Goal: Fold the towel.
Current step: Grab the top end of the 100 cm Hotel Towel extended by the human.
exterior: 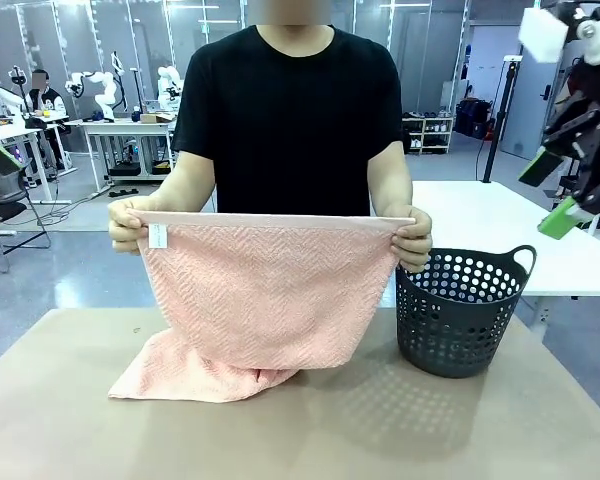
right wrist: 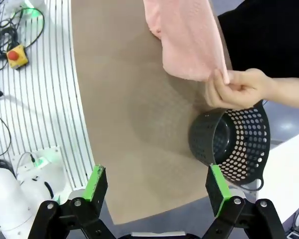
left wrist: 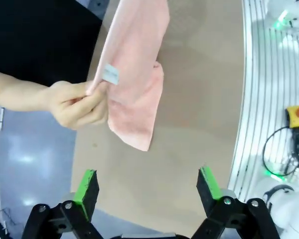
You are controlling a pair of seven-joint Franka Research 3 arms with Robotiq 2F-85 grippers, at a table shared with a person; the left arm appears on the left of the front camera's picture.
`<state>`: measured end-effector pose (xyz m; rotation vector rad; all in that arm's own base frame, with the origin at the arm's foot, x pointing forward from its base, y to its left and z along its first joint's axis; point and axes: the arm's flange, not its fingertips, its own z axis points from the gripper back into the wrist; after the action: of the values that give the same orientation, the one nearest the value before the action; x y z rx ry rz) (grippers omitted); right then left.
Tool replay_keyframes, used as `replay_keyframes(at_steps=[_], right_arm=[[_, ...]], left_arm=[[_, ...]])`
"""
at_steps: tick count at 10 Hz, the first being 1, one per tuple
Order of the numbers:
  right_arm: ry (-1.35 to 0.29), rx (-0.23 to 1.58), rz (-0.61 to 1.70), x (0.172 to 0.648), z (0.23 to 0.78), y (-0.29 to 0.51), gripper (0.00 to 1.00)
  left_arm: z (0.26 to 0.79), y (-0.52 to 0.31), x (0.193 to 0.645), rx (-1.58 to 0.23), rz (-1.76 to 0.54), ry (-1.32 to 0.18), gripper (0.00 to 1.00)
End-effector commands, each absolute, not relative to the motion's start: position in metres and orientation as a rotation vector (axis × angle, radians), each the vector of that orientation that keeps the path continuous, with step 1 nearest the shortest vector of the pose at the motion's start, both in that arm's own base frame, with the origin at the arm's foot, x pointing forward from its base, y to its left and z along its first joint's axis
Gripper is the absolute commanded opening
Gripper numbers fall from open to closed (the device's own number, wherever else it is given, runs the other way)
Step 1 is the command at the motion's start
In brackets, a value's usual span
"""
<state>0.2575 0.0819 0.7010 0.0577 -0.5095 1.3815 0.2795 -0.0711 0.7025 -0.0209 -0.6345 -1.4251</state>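
Note:
A person in a black shirt holds the salmon-pink towel [exterior: 265, 300] up by its top two corners, one in each hand, over the far side of the table. Its lower end rests crumpled on the tabletop. A small white tag [exterior: 158, 236] hangs near the corner at picture left. In the left wrist view the towel [left wrist: 134, 84] hangs from a hand, well beyond my open left gripper [left wrist: 147, 188]. In the right wrist view the towel [right wrist: 187, 37] is pinched by the other hand, far from my open right gripper [right wrist: 157, 183]. Both grippers hold nothing and hover high above the table.
A dark perforated basket [exterior: 460, 315] with handles stands on the brown table [exterior: 380, 420] to the right of the towel; it appears as the basket [right wrist: 234, 144] just beyond my right fingers. A white table stands behind on the right.

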Motion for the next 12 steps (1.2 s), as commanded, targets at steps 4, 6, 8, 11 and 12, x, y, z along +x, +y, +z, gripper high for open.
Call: replay_keyframes(at_steps=[4,6,8,11,12], right_arm=[[-0.509,0.058,1.381,0.258,0.701,0.082,1.0],[-0.509,0.058,1.381,0.258,0.701,0.082,1.0],[-0.52,0.032,1.432,0.266,0.704,0.103,1.0],[-0.483,-0.095,1.477,0.287,0.706,0.158,1.0],[-0.477,-0.106,1.482,0.295,0.707,0.17,1.0]], left_arm=[[0.702,-0.071,0.28,-0.021,-1.425,-0.634,1.0],[0.702,-0.072,0.28,-0.046,-1.429,-0.633,1.0],[0.709,-0.104,0.282,0.059,-1.385,-0.589,1.0],[0.732,-0.149,0.305,0.187,-1.37,-0.512,1.0],[0.736,-0.164,0.313,0.201,-1.387,-0.484,1.0]])
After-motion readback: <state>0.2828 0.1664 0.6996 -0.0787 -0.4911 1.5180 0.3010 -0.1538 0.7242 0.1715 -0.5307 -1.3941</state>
